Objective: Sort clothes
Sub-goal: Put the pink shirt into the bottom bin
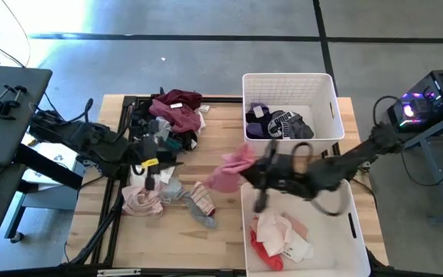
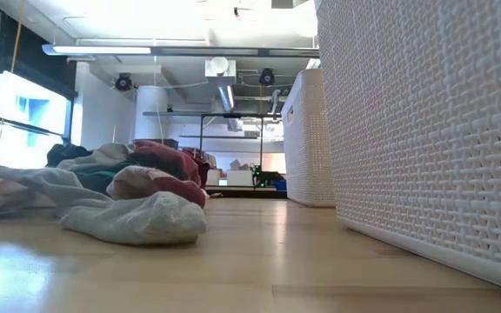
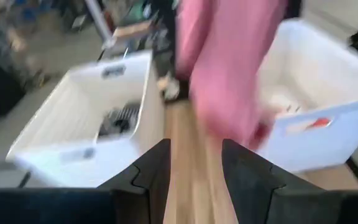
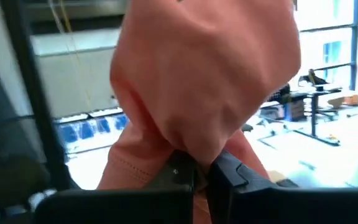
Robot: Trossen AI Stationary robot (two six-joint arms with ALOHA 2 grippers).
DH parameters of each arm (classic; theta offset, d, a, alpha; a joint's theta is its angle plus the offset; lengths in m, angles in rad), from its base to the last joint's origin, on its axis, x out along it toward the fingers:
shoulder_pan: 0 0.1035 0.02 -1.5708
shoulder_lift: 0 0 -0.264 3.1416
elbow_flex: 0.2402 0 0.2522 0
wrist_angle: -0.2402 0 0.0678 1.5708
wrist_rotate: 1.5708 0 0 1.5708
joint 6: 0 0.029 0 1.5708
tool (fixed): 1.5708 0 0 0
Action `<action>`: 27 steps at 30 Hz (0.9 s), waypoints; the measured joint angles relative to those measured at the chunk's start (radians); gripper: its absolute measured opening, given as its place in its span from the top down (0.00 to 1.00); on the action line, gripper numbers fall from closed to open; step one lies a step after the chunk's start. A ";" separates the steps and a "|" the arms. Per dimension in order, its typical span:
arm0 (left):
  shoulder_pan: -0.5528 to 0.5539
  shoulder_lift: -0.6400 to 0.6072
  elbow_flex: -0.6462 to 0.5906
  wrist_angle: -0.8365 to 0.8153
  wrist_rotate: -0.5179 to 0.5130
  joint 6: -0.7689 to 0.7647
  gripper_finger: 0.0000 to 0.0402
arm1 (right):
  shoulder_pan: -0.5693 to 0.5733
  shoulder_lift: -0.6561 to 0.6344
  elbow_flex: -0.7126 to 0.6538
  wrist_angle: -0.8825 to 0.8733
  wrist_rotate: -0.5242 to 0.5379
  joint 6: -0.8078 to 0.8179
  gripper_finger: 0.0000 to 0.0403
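The right gripper (image 4: 197,171) is hanging over the gap between the two white bins, its fingers clamped on a pink garment (image 1: 233,169) that is dangling above the bare wooden table (image 1: 229,231) just left of the bins. The left gripper (image 3: 194,168), reaching in from the table's left side, is pointing toward that garment with its fingers apart and nothing between them. The far bin (image 1: 331,104), at the table's far right edge, is holding dark purple and black-and-white striped pieces (image 1: 277,123); the near bin (image 1: 356,231), at the near right edge, is holding white and red pieces (image 1: 279,238). The unsorted pile (image 1: 171,115) of maroon, black and teal clothes is lying on the far left of the table, with pale pink and grey pieces (image 1: 168,198) spreading nearer. A strip of open tabletop is running between the pile and the bins, and the near middle is free. Some garments are showing white tags, but no writing on them can be read.
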 joint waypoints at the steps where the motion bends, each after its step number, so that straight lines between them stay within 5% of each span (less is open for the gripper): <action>1: 0.000 -0.010 0.000 -0.048 -0.021 -0.033 0.67 | 0.025 -0.024 0.000 -0.017 0.011 -0.001 0.99; 8: 0.000 -0.034 0.000 -0.302 -0.105 -0.248 0.67 | 0.183 -0.170 0.000 -0.286 0.031 0.181 0.99; 17: 0.000 -0.030 0.000 -0.328 -0.107 -0.278 0.67 | 0.301 -0.201 0.000 -0.681 0.081 0.673 1.00; 27: 0.000 -0.030 0.000 -0.328 -0.107 -0.278 0.67 | 0.341 -0.108 0.000 -1.164 -0.175 1.325 1.00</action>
